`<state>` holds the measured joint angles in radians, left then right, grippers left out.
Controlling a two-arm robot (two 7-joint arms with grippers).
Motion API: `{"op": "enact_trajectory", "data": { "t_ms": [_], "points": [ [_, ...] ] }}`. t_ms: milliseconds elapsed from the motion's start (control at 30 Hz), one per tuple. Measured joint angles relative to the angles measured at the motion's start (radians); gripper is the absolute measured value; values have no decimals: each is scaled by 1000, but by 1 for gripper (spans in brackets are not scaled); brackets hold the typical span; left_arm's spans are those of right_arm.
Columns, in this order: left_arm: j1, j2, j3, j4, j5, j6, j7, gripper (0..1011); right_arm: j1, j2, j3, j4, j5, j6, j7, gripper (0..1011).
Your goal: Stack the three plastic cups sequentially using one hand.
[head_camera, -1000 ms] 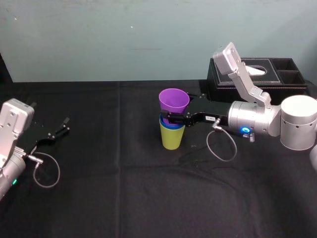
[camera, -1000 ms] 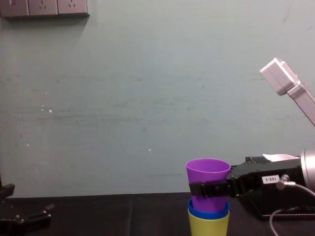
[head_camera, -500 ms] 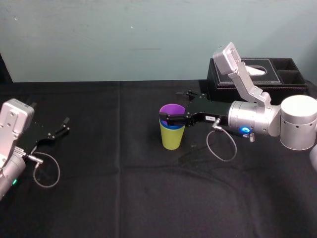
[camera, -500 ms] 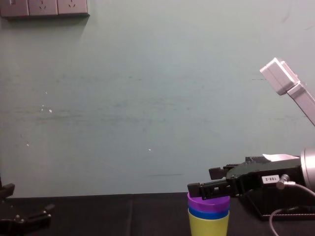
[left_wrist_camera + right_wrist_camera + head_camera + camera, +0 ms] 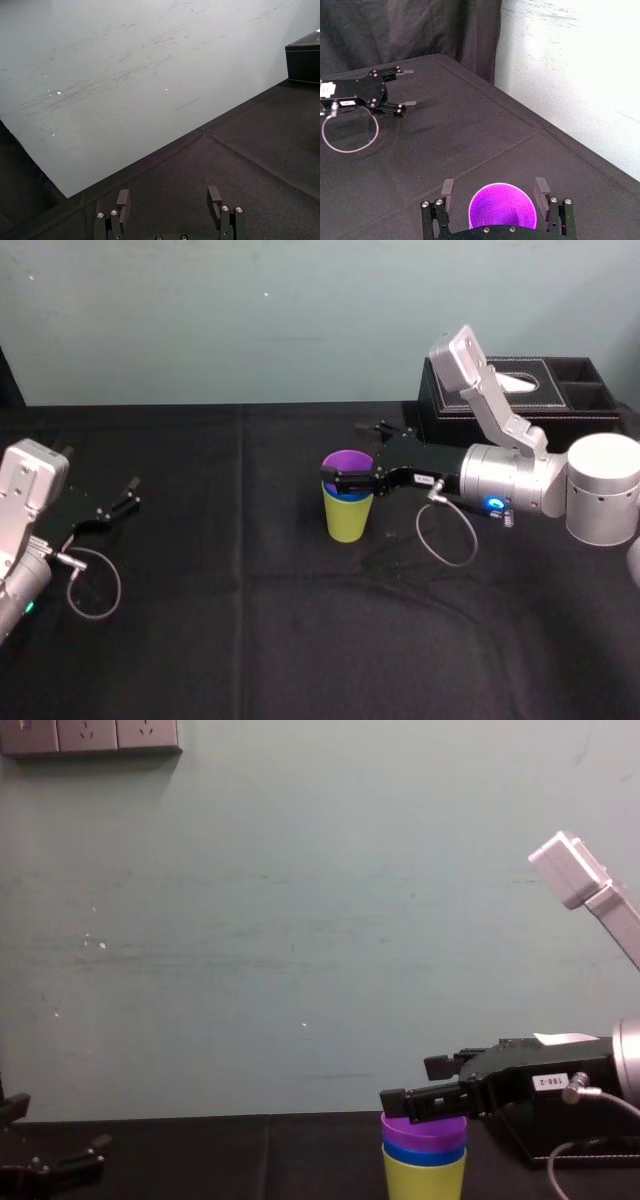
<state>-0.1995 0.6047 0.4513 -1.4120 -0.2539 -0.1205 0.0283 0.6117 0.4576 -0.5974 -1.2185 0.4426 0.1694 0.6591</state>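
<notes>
The three plastic cups stand nested at the table's middle: the yellow-green cup [image 5: 348,520] at the bottom, the blue cup [image 5: 345,494] showing as a rim inside it, the purple cup [image 5: 347,462] innermost. The chest view shows the same stack: yellow-green [image 5: 424,1178], blue [image 5: 424,1154], purple [image 5: 424,1131]. My right gripper [image 5: 345,452], the hand with the white label, hovers level with the purple rim, open, one finger on each side. In the right wrist view the fingers [image 5: 447,189] stand apart from the purple cup [image 5: 502,206]. My left gripper [image 5: 130,492] rests open at the far left.
A black tissue box [image 5: 520,390] stands at the back right, behind my right arm. The table is covered with black cloth [image 5: 240,620]. A grey cable loop [image 5: 447,532] hangs under the right gripper. A pale wall runs behind the table.
The purple cup dropped out of my right gripper into the blue cup. The right gripper's fingers spread apart and stayed at the stack's top. The left arm did not move.
</notes>
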Motion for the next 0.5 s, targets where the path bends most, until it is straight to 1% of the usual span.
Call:
{"op": "enact_trajectory", "data": {
  "t_ms": [100, 200, 333, 500],
  "points": [
    [0, 0, 0, 0, 0, 0, 0, 1012, -12, 7, 9, -21, 0, -2, -12, 1004],
    [0, 0, 0, 0, 0, 0, 0, 1011, -31, 18, 27, -48, 4, -4, -31, 1004],
    [0, 0, 0, 0, 0, 0, 0, 1011, -64, 38, 57, -86, 5, -10, -72, 1004],
    [0, 0, 0, 0, 0, 0, 0, 1011, -96, 60, 88, -112, -4, -23, -112, 1004]
  ]
}}
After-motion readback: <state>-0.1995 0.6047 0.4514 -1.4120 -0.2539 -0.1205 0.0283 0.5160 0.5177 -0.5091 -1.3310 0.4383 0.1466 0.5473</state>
